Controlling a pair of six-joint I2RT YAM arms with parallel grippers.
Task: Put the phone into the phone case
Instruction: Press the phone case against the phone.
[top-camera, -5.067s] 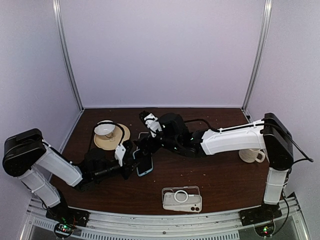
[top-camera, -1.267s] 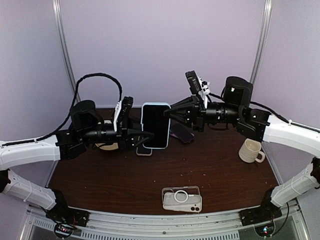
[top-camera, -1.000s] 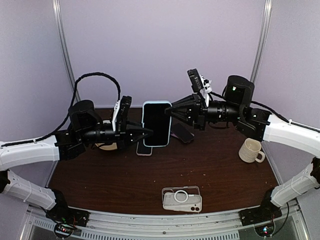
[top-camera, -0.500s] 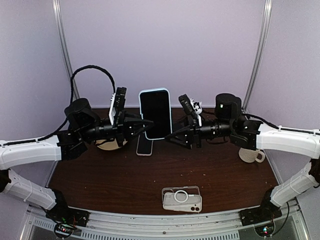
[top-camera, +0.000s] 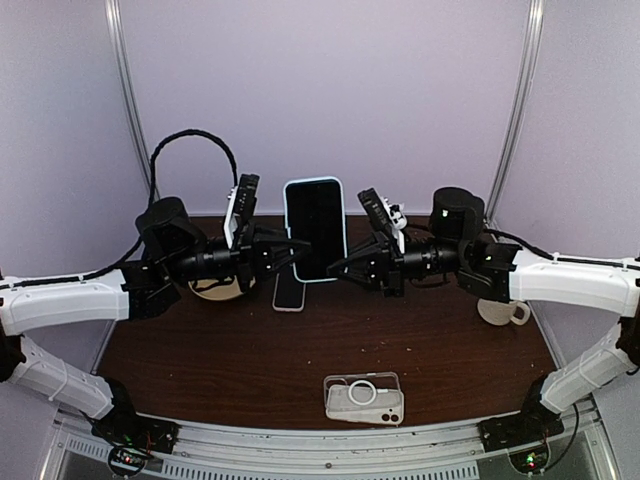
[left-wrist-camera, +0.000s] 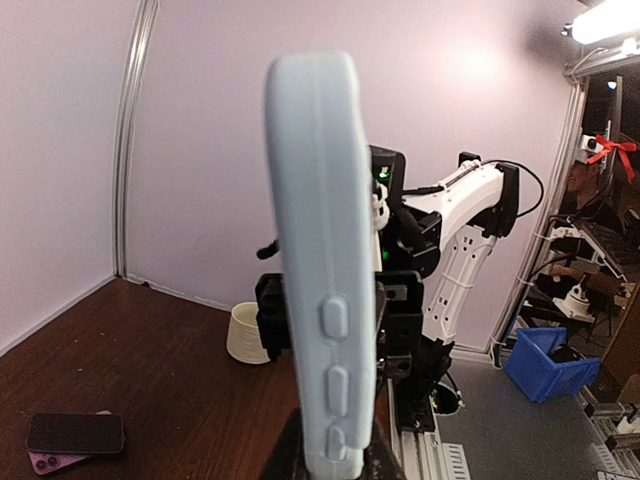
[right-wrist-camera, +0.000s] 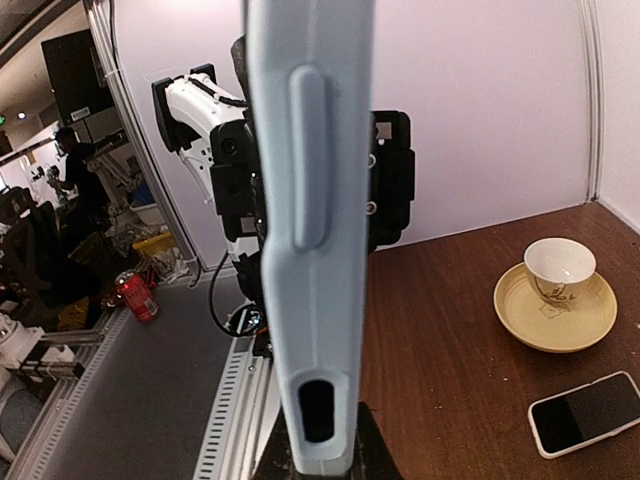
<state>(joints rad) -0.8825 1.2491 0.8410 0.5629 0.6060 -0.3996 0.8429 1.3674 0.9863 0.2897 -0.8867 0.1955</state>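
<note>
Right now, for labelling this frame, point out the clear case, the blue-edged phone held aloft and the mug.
clear case (top-camera: 361, 393), top view, on its white ring.
blue-edged phone (top-camera: 315, 228), top view, middle of its dark screen.
mug (top-camera: 495, 313), top view, on its side wall.

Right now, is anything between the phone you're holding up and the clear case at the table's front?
Yes, a second phone. The left gripper and right gripper hold the phone in the air; the second phone lies flat on the tabletop between it and the clear case.

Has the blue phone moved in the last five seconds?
Yes. The blue phone rose off the table; it now stands upright, well above the clear case.
</note>
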